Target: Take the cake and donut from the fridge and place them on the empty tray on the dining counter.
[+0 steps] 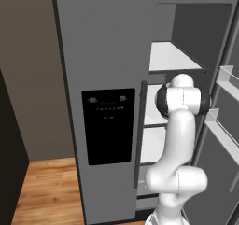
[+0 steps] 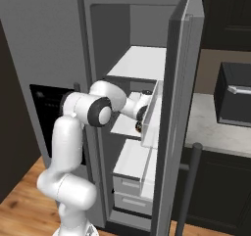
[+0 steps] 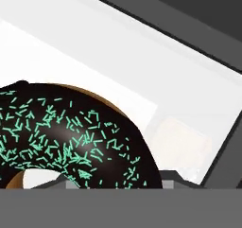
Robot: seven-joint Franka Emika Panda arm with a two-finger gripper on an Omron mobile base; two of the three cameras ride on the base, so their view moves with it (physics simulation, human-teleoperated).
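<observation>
Evidently the claw, at the end of the arm (image 2: 78, 132) that reaches into the fridge (image 1: 112, 56), sits right at the donut (image 3: 71, 137): the hand view looks closely onto the donut's dark icing and pale green sprinkles, with a tan edge and part of the ring's hole visible low in that view. Whether the jaws are spread around the ring, pinching it, or merely near it cannot be told, since the fingertips are not clearly visible there and the hand itself is masked by the open door (image 2: 176, 112) in the right base view. Relative to the fridge, the donut is inside the right-hand compartment, with a white shelf (image 3: 156, 80) behind it; whether it still rests on that shelf or is already lifted cannot be told. The wrist lies at the middle shelf level, below the upper shelf (image 2: 142, 61) and above the drawers (image 2: 132, 181). As a judgement of progress, the door-opening step is complete and the task stands at the pickup of the donut. Left to do are its removal from the fridge, its carriage to the tray on the dining counter, and the same sequence for the cake; no sign in these views indicates that either item has reached the tray.
</observation>
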